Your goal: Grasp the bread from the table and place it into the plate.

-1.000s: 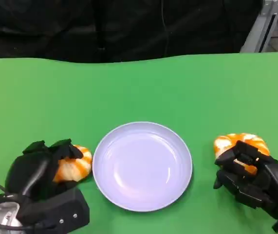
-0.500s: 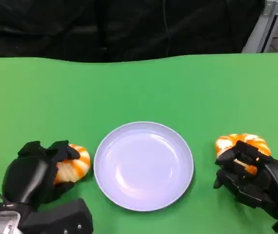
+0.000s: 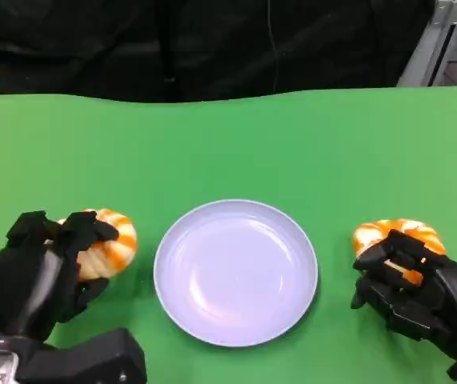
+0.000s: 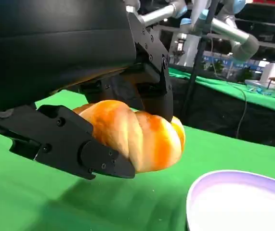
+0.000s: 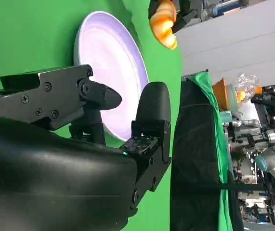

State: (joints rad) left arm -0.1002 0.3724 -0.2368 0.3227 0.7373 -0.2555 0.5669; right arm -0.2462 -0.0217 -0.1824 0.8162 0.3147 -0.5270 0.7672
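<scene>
The left hand (image 3: 40, 268) grips a twisted orange-and-white bread roll (image 3: 104, 244), its fingers (image 3: 84, 228) curled over the top of it; in the left wrist view the roll (image 4: 137, 134) is pinched between the upper fingers and the lower thumb piece (image 4: 70, 144), lifted clear of the green table (image 3: 212, 144), with a shadow beneath it; its long axis runs crosswise to the fingers, one rounded end poking out past them toward the plate (image 3: 236, 272); the end inside the palm is hidden by the hand's shell. The lilac plate lies just to the inner side of the left hand, apart from the roll; its rim (image 4: 238, 192) is cut off at the edge of the left wrist view.

The right hand (image 3: 416, 292) lies on the far side of the plate, fingers bent over the near part of a second bread roll (image 3: 396, 232); whether it truly grips that roll cannot be told, since the fingers cover the contact; the roll's long axis lies across the hand, its far curve showing beyond the fingertips. In the right wrist view the right hand's fingers (image 5: 151, 120) stand apart, the plate (image 5: 113, 67) beyond them, and the second roll is not seen.
</scene>
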